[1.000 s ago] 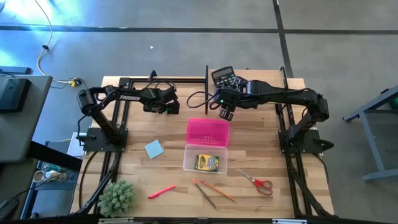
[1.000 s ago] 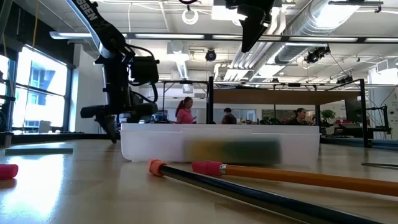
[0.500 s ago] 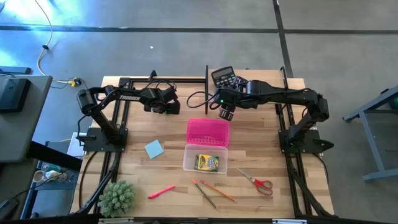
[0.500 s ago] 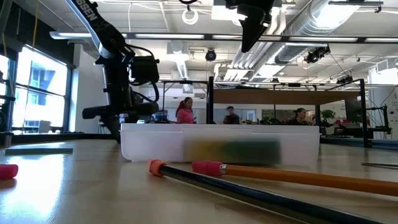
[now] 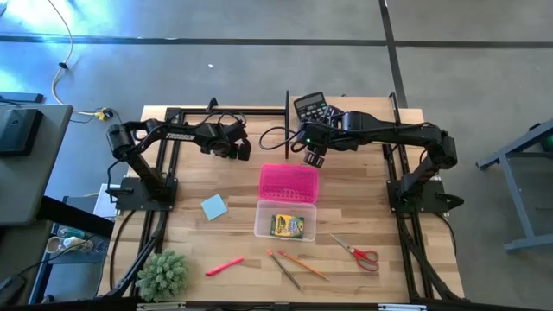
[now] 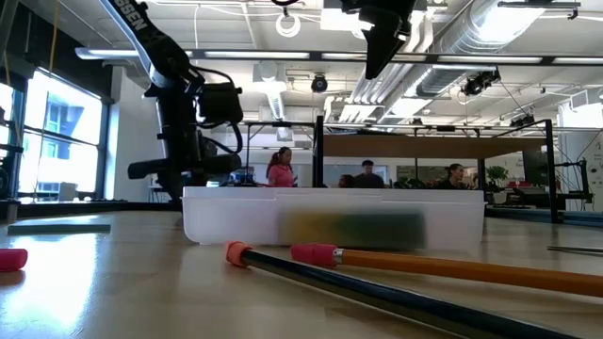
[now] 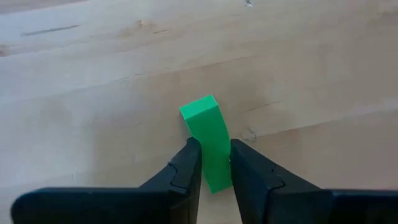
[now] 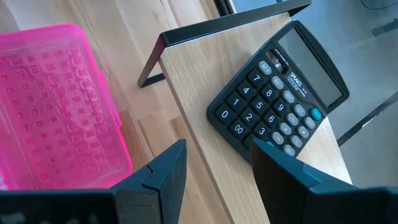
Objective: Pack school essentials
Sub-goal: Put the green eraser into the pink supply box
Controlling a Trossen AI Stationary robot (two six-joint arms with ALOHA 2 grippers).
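Observation:
My left gripper (image 7: 214, 163) is shut on the tiny green eraser (image 7: 204, 123) over the far left of the table (image 5: 235, 147). My right gripper (image 8: 214, 167) hangs open, high between the pink lid (image 5: 289, 182) and the black calculator (image 5: 311, 106). A clear box (image 5: 285, 219) holds the yellow-green crayon box (image 5: 287, 226). On the wood lie the light-blue sticky-note pad (image 5: 213, 206), the red-pink pen (image 5: 225, 266), two pencils (image 5: 295, 264) and the red-handled scissors (image 5: 358, 255). My left gripper pinches the green eraser by its nearer half (image 7: 214, 168) between the two fingers, one on each long side. The fingers lie along the block, and its other end (image 7: 200, 107) sticks out past the fingertips. Whether it rests on the wood or is lifted clear, I cannot tell.
A spiky green plant ball (image 5: 162, 275) sits at the near left corner. Black frame rails (image 5: 259, 110) run along the far edge and both sides. Bare wood (image 5: 186, 238) lies between the sticky-note pad and the plant ball. People stand in the room behind (image 6: 280, 168).
My left gripper has drifted a little toward the table's right, and has closed on the eraser. My right arm has kept still.

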